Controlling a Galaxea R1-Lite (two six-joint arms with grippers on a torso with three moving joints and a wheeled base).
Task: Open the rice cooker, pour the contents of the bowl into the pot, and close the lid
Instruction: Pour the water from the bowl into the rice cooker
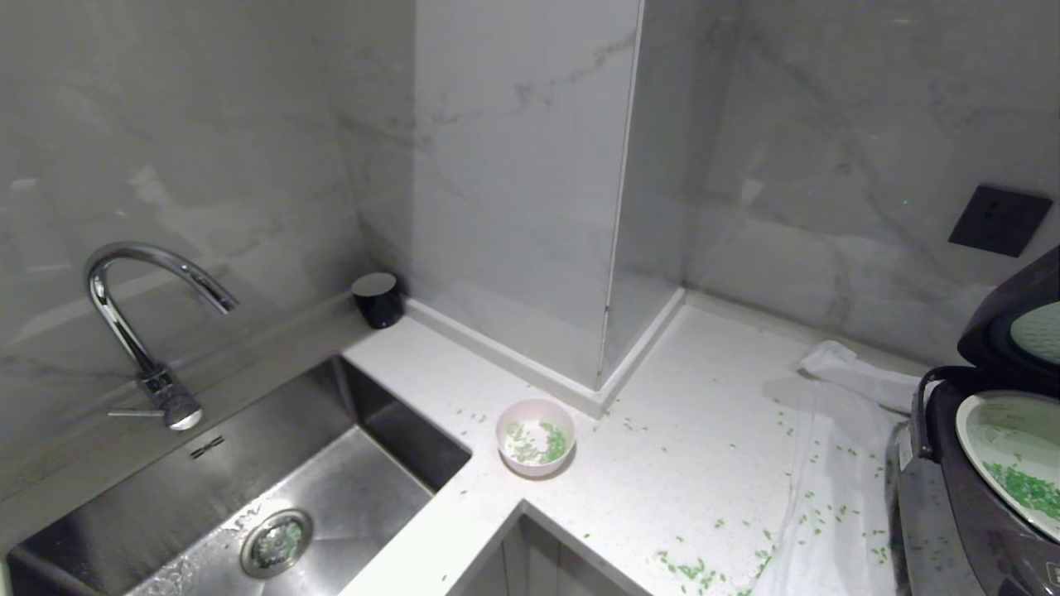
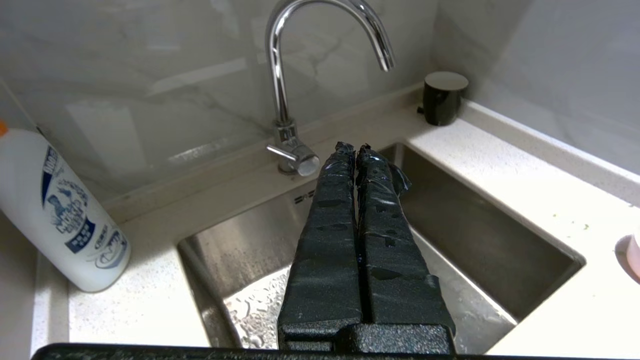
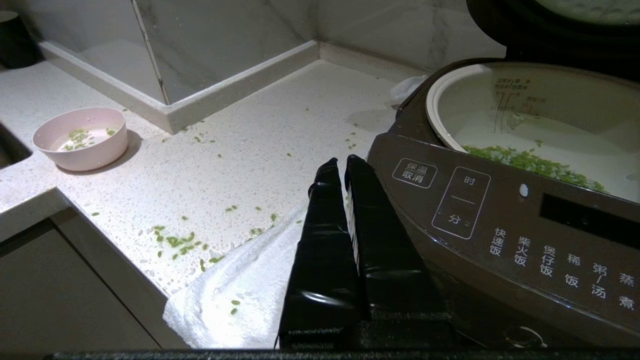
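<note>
marble-walled kitchen table, lid point(image 1: 1014, 319) stands open at far right; shut, empty right hand point(image 3: 340, 167) sits nearer than left hand point(image 2: 355, 148), also shut.

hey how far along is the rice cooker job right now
Lid open. Green grains lie in the pot, though some remain in the bowl on the counter, others spilled. Nothing in hand: left gripper shut over the sink. Left: closing the lid.

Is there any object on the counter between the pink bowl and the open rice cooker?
Nothing solid: between the bowl and the rice cooker lie only scattered green grains and a flat white cloth.
</note>
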